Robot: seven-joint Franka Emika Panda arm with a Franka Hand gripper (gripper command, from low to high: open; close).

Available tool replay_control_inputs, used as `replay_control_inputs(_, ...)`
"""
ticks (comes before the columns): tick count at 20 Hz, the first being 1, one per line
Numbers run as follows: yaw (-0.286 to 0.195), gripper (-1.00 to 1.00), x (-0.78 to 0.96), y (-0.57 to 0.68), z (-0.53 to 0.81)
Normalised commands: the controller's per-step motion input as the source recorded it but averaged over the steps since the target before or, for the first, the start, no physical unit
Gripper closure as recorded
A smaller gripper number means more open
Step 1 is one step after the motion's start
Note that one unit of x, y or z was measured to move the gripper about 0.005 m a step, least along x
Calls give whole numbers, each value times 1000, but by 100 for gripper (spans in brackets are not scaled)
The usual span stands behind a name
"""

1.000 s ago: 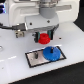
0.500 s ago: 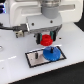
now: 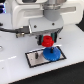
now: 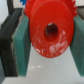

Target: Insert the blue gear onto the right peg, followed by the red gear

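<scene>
Lowering: red gear needs to come straight down w/ no sideways drift, its bore kept over the blue gear's hub, where the right peg sticks up.
Step in hand: judged as 2nd half of task; blue gear already lies flat on the plate, at its right end in the exterior view, so only the red one is left.
Claw: pinching the red gear, one pad on each side of its rim; wrist view shows the teal pads tight against the gear.
Red gear pos: held in the air, just above and slightly left of the blue gear in the exterior view; can't tell if they touch.
Red gear axis: bore looks vertical, disc flat and level, hub hole facing the wrist cam. Round part, so no long axis in plan; only the bore axis matters.
Peg: right peg's dark tip visible at the blue gear's hub, just below the red gear.
How to do well: keep disc level, approach slowly, let go only once the gear is seated.
Risk: tilt or offset would jam the bore on the peg tip.
Surface: white, carries the plate.
</scene>
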Motion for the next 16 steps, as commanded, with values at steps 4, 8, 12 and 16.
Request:
replay_control_inputs(4, 0, 100, 416, 191, 270)
replay_control_inputs(8, 0, 100, 447, 250, 401)
replay_control_inputs(12, 0, 100, 474, 151, 436)
replay_control_inputs(16, 0, 100, 629, -17, 259)
